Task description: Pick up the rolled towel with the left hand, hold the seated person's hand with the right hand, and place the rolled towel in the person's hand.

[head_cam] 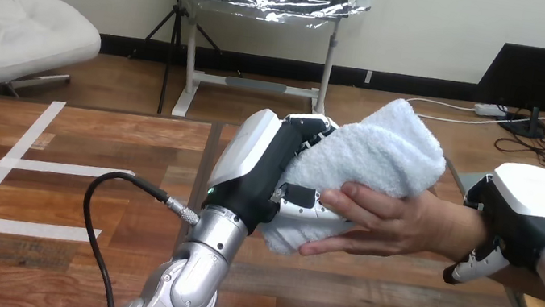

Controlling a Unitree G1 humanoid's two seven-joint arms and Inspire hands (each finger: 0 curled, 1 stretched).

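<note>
Gripping hand: the left hand point(263, 164) is closed around the rolled towel point(384, 150). Its fingers point(315, 131) curl over the upper near end, and its thumb point(301, 201) presses on the lower part.
Towel: white and thick, it is held in the air above the table point(93, 135), in the middle of the view. It is tilted, with the far end higher and pointing to the right.
Person's hand: the person's hand point(398, 221) comes in from the right side. It is turned sideways and lies against the lower side of the towel, with its fingers reaching toward the thumb of the left hand. Both the left hand and the person's hand are on the towel.
Right hand: the right hand point(525, 216) sits over the person's wrist point(455, 230). Its fingers point(472, 267) bend down and around under the wrist, so it is closed on the wrist.
Table surface: wooden, with strips of white tape point(15, 161) on the left part, well apart from the hands.
</note>
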